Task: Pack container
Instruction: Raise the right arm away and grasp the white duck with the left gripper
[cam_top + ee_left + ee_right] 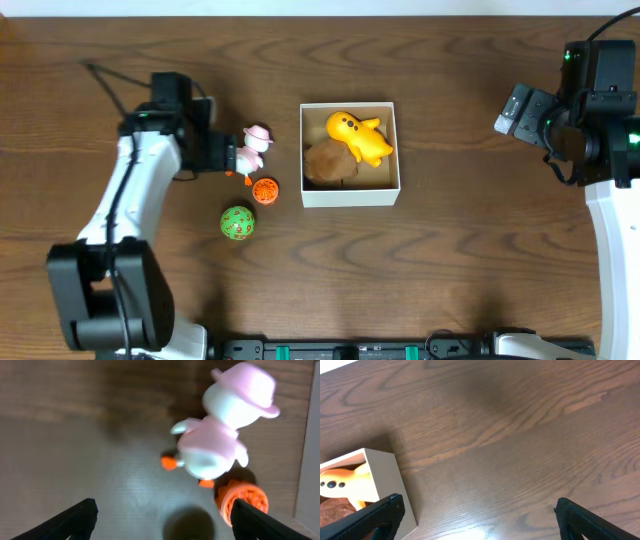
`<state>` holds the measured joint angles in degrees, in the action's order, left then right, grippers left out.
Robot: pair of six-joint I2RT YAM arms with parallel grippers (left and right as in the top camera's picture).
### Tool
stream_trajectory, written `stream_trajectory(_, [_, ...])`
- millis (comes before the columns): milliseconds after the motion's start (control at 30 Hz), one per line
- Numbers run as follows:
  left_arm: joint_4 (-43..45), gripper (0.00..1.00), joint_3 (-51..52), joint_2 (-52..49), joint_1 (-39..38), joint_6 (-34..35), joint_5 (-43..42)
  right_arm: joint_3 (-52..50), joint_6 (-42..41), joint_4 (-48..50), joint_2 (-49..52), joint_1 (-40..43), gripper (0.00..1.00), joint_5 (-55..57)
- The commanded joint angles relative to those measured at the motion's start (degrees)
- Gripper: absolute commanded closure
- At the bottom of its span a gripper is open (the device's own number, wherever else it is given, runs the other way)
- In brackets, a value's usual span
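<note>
**A:** Which arm takes the pink-hat duck (pixel 253 148)?

**B:** Left tool (pixel 162 522) for sure. It's spread open and empty, with the duck lying just ahead, between it and the container (pixel 350 196) mid bench (pixel 450 260). Right tool (pixel 477 522) is open too, but well apart.

Our L arm (pixel 125 200) reaches fwd, L gripper (pixel 165 512) low w/ jaws wide apart. R arm (pixel 610 220) sits at far right, R gripper (pixel 480 507) spread too.
</note>
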<state>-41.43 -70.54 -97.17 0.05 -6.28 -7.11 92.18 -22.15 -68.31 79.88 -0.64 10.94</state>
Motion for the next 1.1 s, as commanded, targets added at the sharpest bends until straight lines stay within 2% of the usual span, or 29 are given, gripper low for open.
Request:
stream_trajectory(0, [1.9, 0.14, -1.7, -1.0, -2.3, -7.7, 2.3, -0.1, -0.5, -0.6, 0.2, 0.4, 0.01, 0.0])
stream_trajectory(67, [2.8, 0.14, -1.7, -2.2, -3.2, -10.2, 2.8, -0.1, -0.5, -1.0, 0.2, 0.4, 0.01, 0.0])
stream_trajectory(267, [6.5, 0.14, -1.7, -6.4, -3.8, -11.8, 5.0, -0.1, -0.5, -1.9, 0.2, 0.4, 0.01, 0.0])
stream_trajectory(633, [7.3, 0.22, -1.7, -12.0, -7.1, -22.5, 3.2, -0.1, -0.5, -2.3, 0.2, 0.4, 0.01, 0.0])
stream_trajectory(800, [7.3, 0.26, -1.7, -15.8, -8.3, -23.0, 3.3, -0.1, -0.5, -3.2, 0.2, 0.4, 0.01, 0.0])
stream_trajectory(900, [7.3, 0.37, -1.7, -17.8, -8.3, -22.6, 3.3, -0.1, -0.5, -3.5, 0.2, 0.4, 0.01, 0.0])
stream_trajectory(1000, [7.3, 0.54, -1.7, -18.2, -8.3, -21.9, 3.3, -0.1, -0.5, -3.5, 0.2, 0.4, 0.01, 0.0])
stream_trajectory(1067, [7.3, 0.6, -1.7, -17.6, -8.3, -21.9, 3.3, -0.1, -0.5, -3.5, 0.2, 0.4, 0.01, 0.0])
